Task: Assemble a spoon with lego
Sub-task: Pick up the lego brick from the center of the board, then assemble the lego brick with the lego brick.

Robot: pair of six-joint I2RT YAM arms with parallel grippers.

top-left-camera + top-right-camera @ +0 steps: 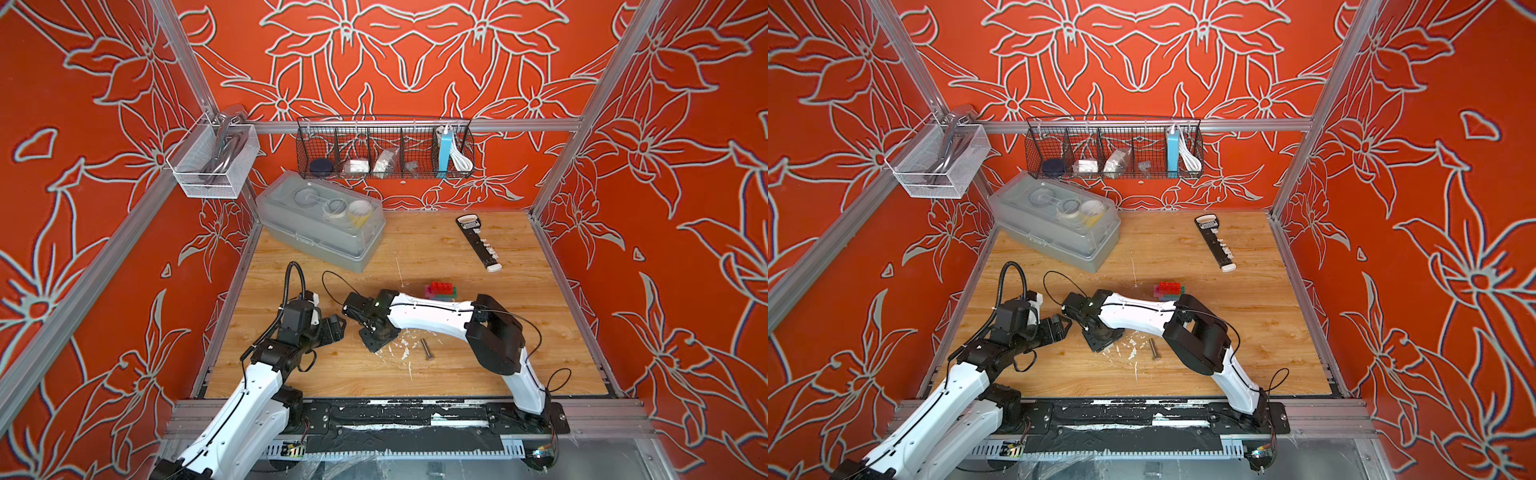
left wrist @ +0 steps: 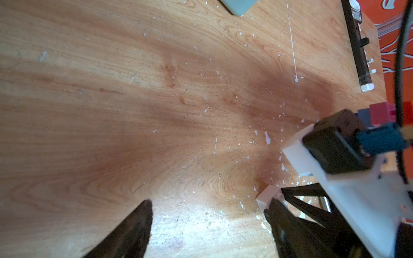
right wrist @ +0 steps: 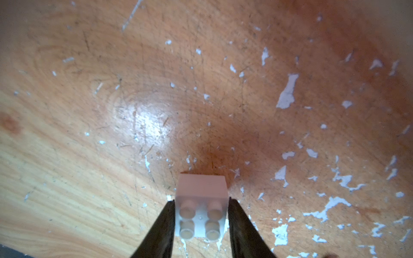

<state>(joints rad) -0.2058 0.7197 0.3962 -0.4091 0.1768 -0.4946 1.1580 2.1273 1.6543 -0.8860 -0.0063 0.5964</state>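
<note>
Closest to the camera is the black rail [image 1: 415, 415] along the near edge of the table [image 1: 478, 374], and both arms are mounted on it. From the right side the right gripper [image 3: 201, 212] reaches across to the middle-left of the table, pointing down at the wood. It's clamped on a white brick [image 3: 201, 187], one finger pressed against each side, four studs facing the wrist cam. Whether the brick is sitting on the table or just off it, I honestly can't tell.

Just left of that is the left gripper [image 2: 207, 223], jaws spread wide with nothing between them. In its wrist view one of its fingers looks to be right beside the white brick.

As for the spoon, it's a small stack around the middle of the table, just beyond the right arm's forearm, which hides its near side. I can make out red on top, pink on the left, and green and blue lower down. It's not touching the white brick.

Other stuff:
- a grey bolt [image 1: 426, 349] lies just right of the right gripper, among white flakes
- a black strip with white pegs [image 1: 478, 243] is at the far right
- a grey plastic box [image 1: 320, 232] sits in the far left corner
- a wire basket [image 1: 320, 141] hangs on the far wall
- a white mesh basket [image 1: 208, 183] with metal utensils hangs on the left wall
</note>
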